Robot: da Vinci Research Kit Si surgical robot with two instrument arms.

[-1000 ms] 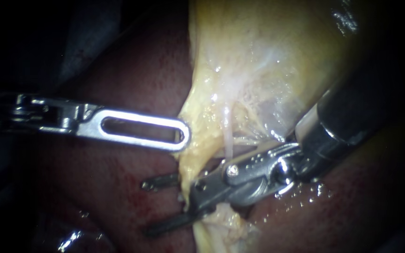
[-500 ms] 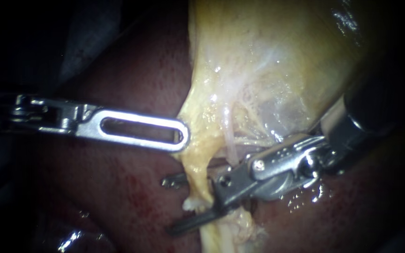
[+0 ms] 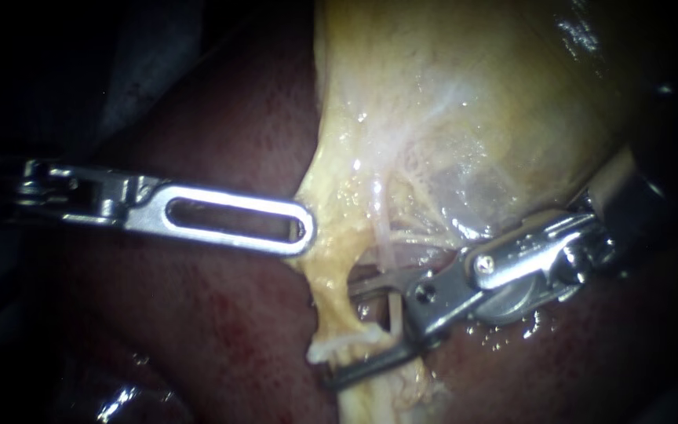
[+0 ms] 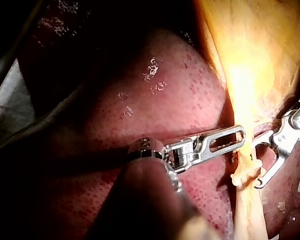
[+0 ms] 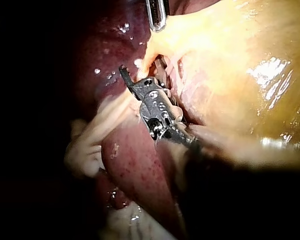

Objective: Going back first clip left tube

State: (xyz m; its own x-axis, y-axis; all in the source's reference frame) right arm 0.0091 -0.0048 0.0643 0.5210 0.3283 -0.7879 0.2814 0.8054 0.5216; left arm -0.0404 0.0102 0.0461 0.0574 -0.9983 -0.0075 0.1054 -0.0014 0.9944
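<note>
Tube [image 3: 384,235]: one thick yellow strand, running down from the gallbladder [image 3: 472,102] and passing between the jaws of the right tool [image 3: 341,334]. Whether it carries a clip cannot be told. Just beside it, toward the right tool, one thinner pale strand runs down toward the right tool's lower jaw.

Tools: two.
- Right tool: shaft enters from the upper right. Its two jaws stand wide apart, one above and one below the tube. They grip nothing.
- Left tool [image 3: 308,232]: one flat slotted face shows. The tip lies against the gallbladder's yellow edge. Whether it has hold of that edge cannot be told.

Liver [image 3: 221,330]: one dark red, wet surface under both tools, with small red spots below the left tool.
</note>
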